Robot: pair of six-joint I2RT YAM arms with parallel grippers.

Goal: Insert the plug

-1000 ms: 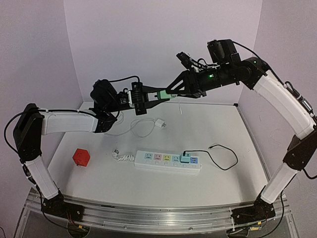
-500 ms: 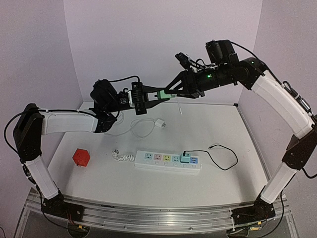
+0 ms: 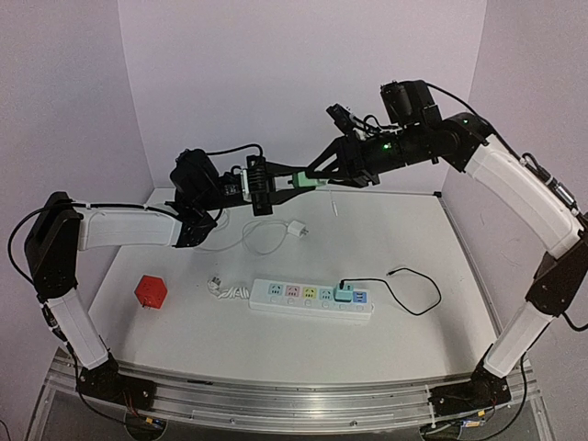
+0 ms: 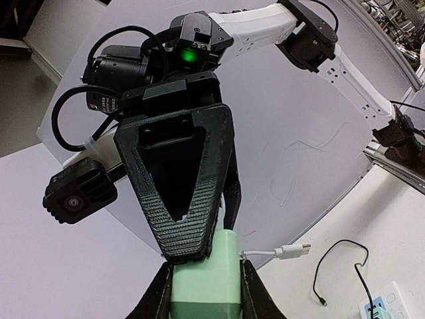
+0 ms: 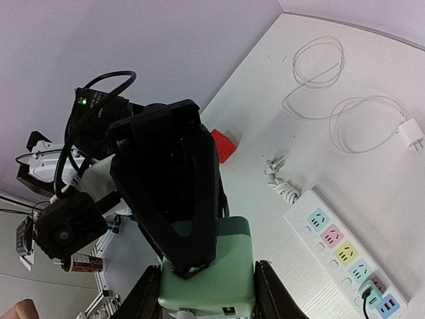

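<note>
Green plug (image 3: 308, 180): I see it held in mid-air over the far part of the bench (image 3: 413, 257), well above the power strip (image 3: 312, 297), caught between both arms.
Left end effector (image 3: 292, 182): pinching the green plug; on my left wrist feed its fingers (image 4: 158, 296) press against both flanks.
Right end effector (image 3: 322, 172): clamped on the same green plug from the opposite end, its fingers (image 5: 269, 292) hugging each side.
Power strip: lying flat mid-bench, a teal plug (image 3: 343, 292) with a black cable (image 3: 418, 299) seated near its right end.
Red cube (image 3: 151, 292): on the bench, left of the strip.
White charger (image 3: 297, 230): beyond the strip, its cord looped.
</note>
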